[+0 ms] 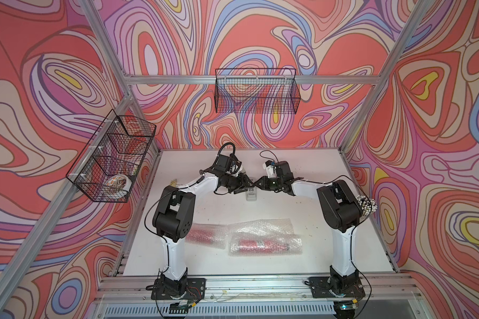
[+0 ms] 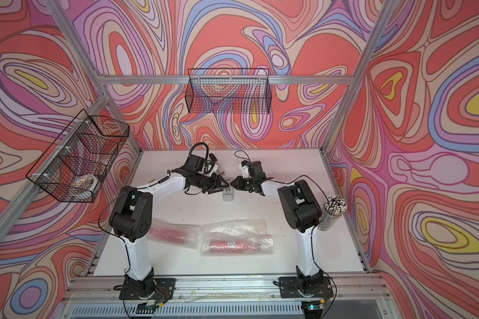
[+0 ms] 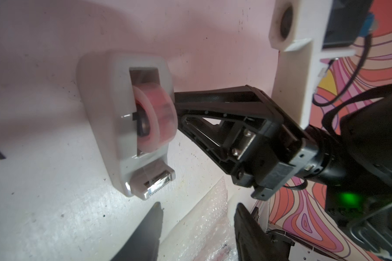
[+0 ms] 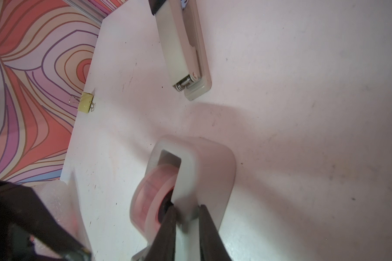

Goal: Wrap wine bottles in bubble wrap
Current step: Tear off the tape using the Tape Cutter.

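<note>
A grey plastic tape dispenser (image 3: 122, 126) with a pinkish clear tape roll (image 3: 162, 117) is being supported by the white tabletop (image 1: 233, 215). A beige-grey stapler (image 4: 181, 45) is being seen near it. A small yellow binder clip (image 4: 86, 101) is being seen at the table edge. A patterned tape roll (image 1: 119, 183) is being kept in the black wire side basket (image 1: 94, 176).

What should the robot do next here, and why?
Probably ease the open left gripper onto the tape end at the cutter and pinch it. The right gripper is part open beside the dispenser, and the bottles lie in loose wrap that likely needs taping.
</note>
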